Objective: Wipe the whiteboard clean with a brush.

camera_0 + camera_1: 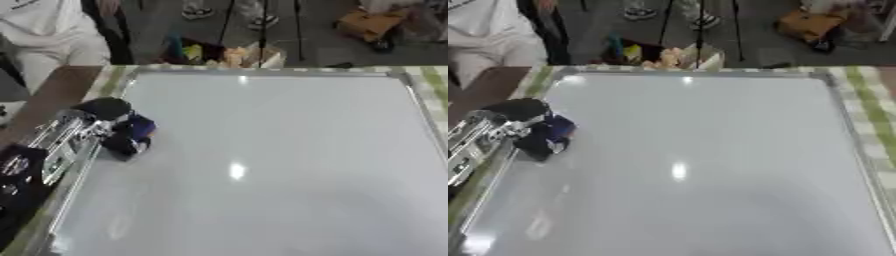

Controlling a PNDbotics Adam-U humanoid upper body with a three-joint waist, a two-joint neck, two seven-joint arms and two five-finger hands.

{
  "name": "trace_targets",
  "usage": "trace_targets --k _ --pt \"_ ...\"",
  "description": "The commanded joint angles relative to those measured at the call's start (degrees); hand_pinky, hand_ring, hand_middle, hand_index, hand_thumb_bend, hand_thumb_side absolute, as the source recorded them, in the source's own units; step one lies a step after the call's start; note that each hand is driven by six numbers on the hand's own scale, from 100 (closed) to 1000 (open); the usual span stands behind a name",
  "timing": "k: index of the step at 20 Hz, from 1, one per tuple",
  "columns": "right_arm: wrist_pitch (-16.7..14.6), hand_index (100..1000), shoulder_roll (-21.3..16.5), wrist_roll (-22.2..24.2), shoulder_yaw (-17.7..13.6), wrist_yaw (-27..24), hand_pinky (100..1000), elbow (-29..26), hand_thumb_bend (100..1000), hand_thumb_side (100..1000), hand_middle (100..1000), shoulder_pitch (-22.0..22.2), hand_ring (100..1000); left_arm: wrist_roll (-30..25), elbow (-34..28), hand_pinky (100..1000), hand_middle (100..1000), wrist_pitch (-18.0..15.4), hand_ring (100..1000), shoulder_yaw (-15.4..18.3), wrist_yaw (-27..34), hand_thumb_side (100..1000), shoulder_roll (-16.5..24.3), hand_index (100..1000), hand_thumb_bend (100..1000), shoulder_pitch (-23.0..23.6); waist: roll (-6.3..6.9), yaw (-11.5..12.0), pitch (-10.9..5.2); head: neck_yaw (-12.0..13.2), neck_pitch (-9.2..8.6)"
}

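Note:
A large whiteboard (280, 165) in a silver frame lies flat and fills most of both eye views; its surface looks blank, with light glare. My left hand (112, 131) comes in from the left edge and sits at the board's left side, its black fingers curled round a small blue brush (140, 126) that rests on the board. The right hand shows in neither view.
A brown strip of table (52, 97) runs along the board's left, and a green checked cloth (435, 85) lies on its right. Beyond the far edge stand colourful items (227, 54), stand legs and an orange object (372, 22) on the floor.

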Motion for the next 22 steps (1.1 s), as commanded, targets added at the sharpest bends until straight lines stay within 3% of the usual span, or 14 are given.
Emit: trace_targets --k 1,11,22 --pt "-0.1 816 -1.1 -0.2 -0.5 0.4 808 -0.9 100 934 553 -0.2 756 0.6 2.4 397 347 -0.2 510 0.5 -1.8 580 0.6 446 100 0.0 -0.34 0.0 -0.97 0.0 -0.65" --pt "-0.1 816 -1.0 -0.3 -0.5 0.4 808 -0.9 100 935 552 -0.2 756 0.8 0.9 396 345 -1.9 509 -0.3 -1.4 583 0.8 445 100 0.2 -0.30 0.0 -1.02 0.0 -0.73" --pt "0.3 817 -0.9 -0.2 -0.5 0.5 809 -0.9 100 938 552 -0.3 756 -2.6 -8.2 396 344 -6.1 508 -3.7 2.5 593 2.3 444 100 1.8 -0.04 -0.2 -0.95 0.1 -0.74"
